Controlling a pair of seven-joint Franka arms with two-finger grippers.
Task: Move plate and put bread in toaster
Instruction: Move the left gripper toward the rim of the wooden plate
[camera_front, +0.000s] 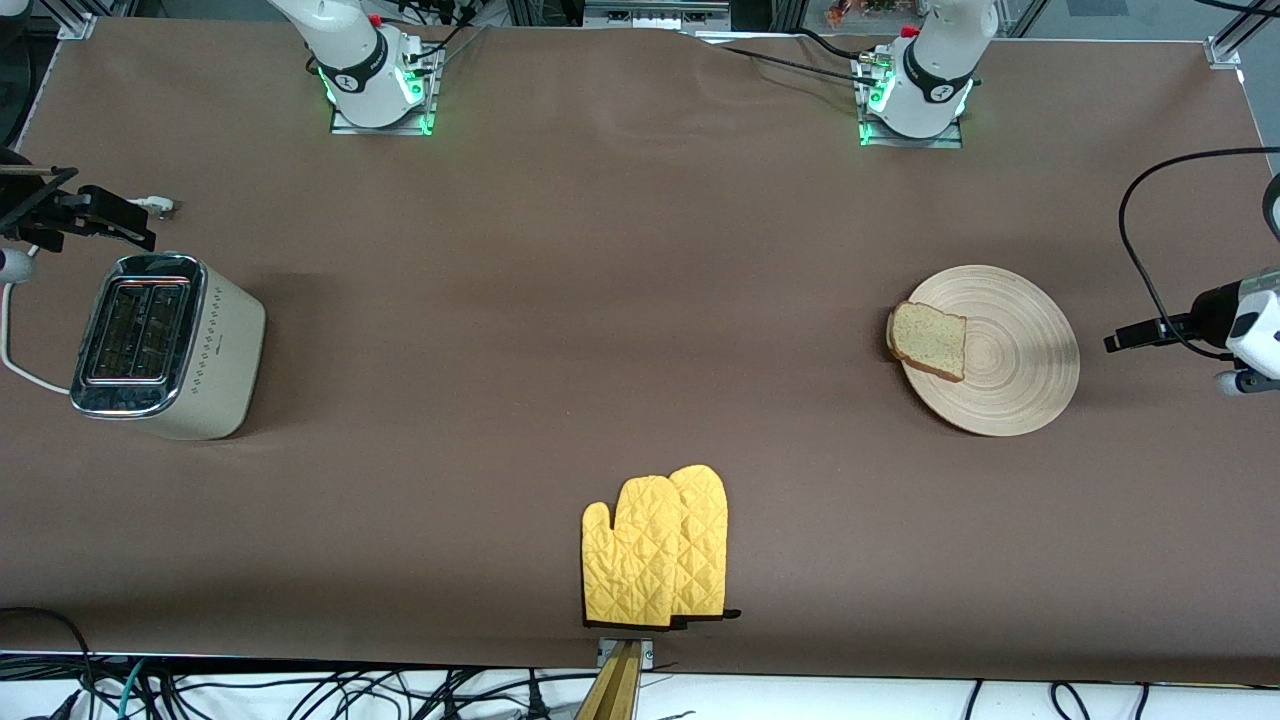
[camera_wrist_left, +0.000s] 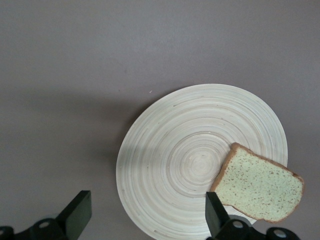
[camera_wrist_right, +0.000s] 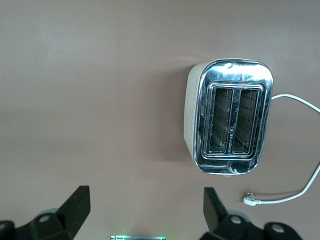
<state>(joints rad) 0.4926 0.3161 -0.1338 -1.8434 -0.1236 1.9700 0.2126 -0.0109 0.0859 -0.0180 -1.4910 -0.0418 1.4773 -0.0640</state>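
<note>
The round tan wooden plate (camera_front: 1010, 360) lies toward the left arm's end of the table. The bread (camera_front: 930, 340) lies flat on the plate's rim on the side toward the right arm's end. The cream toaster (camera_front: 165, 345) with a chrome top stands at the right arm's end, its slots empty. My left gripper (camera_front: 1115, 342) is open and empty, up in the air by the plate; its wrist view shows the plate (camera_wrist_left: 200, 160) and bread (camera_wrist_left: 260, 185) below the left gripper (camera_wrist_left: 147, 215). My right gripper (camera_front: 135, 225) is open and empty, in the air beside the toaster (camera_wrist_right: 227, 117); it also shows in its wrist view (camera_wrist_right: 145, 210).
A pair of yellow quilted oven mitts (camera_front: 655, 545) lies near the table's front edge, midway along it. The toaster's white cord (camera_front: 20, 370) and plug (camera_front: 160, 205) trail off at the right arm's end. A black cable (camera_front: 1140, 250) hangs by the left arm.
</note>
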